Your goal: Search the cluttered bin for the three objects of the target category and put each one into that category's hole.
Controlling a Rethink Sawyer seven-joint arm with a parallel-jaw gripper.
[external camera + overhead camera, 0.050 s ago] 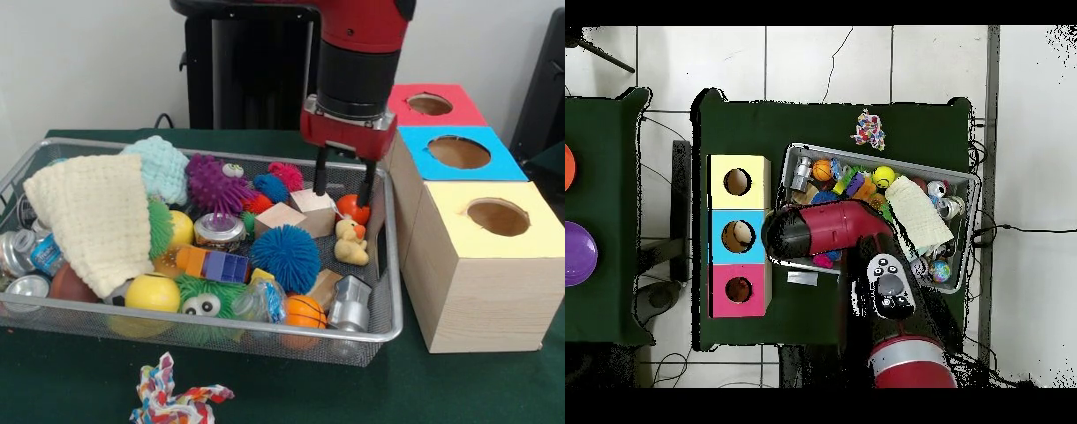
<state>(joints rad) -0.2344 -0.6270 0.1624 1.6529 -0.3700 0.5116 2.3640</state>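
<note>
Hovering over the wire bin [388,300], the gripper [342,189] is above the gap between a wooden block [315,210] and an orange ball with its fingers spread. That block lies near the bin's edge beside the three holed boxes [481,252].

You have a wire mesh bin [388,291] packed with toys, and two pale wooden blocks [313,212] lie tilted near its far right corner. Beside the bin stand three wooden boxes [477,274], topped yellow, blue and red, each with one round hole.
</note>
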